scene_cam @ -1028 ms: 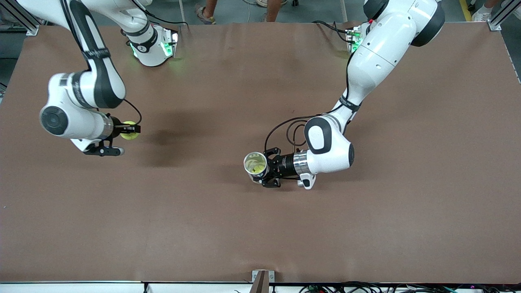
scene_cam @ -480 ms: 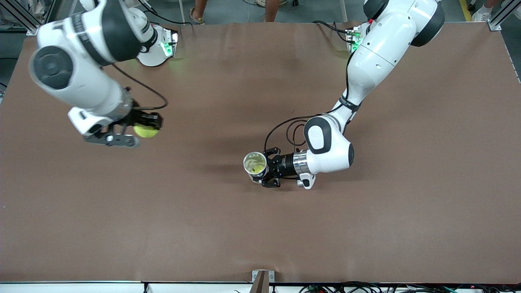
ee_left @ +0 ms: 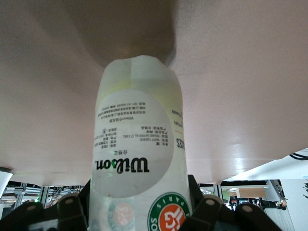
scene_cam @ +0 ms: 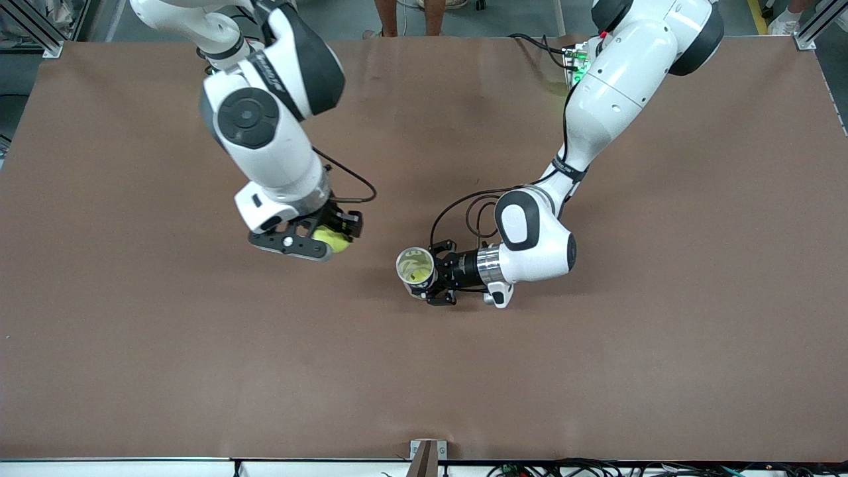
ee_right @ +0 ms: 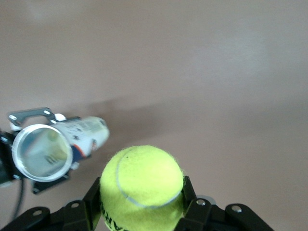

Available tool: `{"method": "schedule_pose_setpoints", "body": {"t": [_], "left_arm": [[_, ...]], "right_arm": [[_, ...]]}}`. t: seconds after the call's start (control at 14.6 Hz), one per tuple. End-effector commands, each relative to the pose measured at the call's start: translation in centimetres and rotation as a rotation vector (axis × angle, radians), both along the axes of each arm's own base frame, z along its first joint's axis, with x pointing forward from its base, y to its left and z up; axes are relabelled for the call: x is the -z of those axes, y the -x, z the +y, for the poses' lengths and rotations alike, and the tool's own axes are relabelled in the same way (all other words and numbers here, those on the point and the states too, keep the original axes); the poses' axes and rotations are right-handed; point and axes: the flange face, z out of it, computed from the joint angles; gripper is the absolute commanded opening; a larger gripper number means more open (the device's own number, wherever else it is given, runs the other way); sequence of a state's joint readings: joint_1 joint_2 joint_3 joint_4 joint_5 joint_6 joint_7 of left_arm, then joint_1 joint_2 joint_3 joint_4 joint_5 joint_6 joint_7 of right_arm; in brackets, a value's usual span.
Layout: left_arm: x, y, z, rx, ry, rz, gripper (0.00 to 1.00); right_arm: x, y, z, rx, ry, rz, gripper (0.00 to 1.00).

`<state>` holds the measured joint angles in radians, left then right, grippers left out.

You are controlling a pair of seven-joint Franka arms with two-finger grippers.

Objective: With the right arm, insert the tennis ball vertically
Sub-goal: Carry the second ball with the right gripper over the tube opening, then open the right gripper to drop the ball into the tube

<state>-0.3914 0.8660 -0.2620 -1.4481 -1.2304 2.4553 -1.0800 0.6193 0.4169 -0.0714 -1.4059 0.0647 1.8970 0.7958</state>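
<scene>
Right end effector [scene_cam: 334,235] is clenched on the tennis ball [scene_cam: 330,239], held up in the air over the middle of the surface [scene_cam: 662,371], toward the right arm's end. In the right wrist view the ball [ee_right: 142,187] sits between the two black fingers [ee_right: 92,204], yellow-green felt with a white seam showing. The right arm [scene_cam: 265,126] comes in from its base at the edge where the robots stand.

Left end effector [scene_cam: 434,281] is grasping the clear ball can [scene_cam: 416,269] by its body, near the centre of the surface. The can stands upright with its mouth up, silver rim visible from the front camera, and something yellow-green shows inside. The left wrist view shows the can [ee_left: 137,159] between the black fingers [ee_left: 204,214], label with Wilson print, its far end against the brown surface [ee_left: 250,86].

From the right wrist view the open mouth of the can [ee_right: 42,151] is visible off to one side of the ball, not under it. Ball and can are apart, not touching. Left arm [scene_cam: 596,112] waits, holding the can.
</scene>
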Motion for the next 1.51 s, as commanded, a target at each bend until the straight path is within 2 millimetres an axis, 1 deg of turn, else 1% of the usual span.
{"method": "schedule_pose_setpoints", "body": {"t": [0.0,0.21,0.27,0.48,0.62,0.82,1.3,1.37,1.44], "left_arm": [[-1.1,0.1,-0.1,-0.015,0.015,0.009,0.73],[-1.1,0.1,-0.2,-0.015,0.014,0.009,0.73],[-1.1,0.2,-0.2,-0.014,0.015,0.009,0.73],[-1.1,0.2,-0.4,-0.013,0.013,0.008,0.73],[-1.0,0.3,-0.4,-0.017,0.009,0.002,0.73],[-1.1,0.1,-0.3,-0.032,0.0,-0.008,0.73],[-0.9,0.2,-0.2,-0.032,0.001,-0.005,0.73],[-0.8,0.2,-0.2,-0.032,-0.001,-0.004,0.73],[-0.9,0.3,-0.3,-0.031,0.001,-0.005,0.73]], "right_arm": [[0.1,0.0,2.7,0.062,-0.048,-0.049,0.37],[1.5,-0.1,5.1,0.072,-0.09,-0.103,0.37],[2.3,0.0,6.0,0.065,-0.1,-0.118,0.37],[3.6,-0.2,7.3,0.055,-0.124,-0.153,0.37],[4.7,0.1,8.6,0.038,-0.136,-0.172,0.37],[5.5,0.0,9.4,0.03,-0.143,-0.184,0.37],[5.7,0.0,9.6,0.027,-0.141,-0.184,0.39],[5.7,0.0,9.6,0.027,-0.141,-0.184,0.44],[5.8,0.0,9.6,0.027,-0.14,-0.183,0.46]]}}
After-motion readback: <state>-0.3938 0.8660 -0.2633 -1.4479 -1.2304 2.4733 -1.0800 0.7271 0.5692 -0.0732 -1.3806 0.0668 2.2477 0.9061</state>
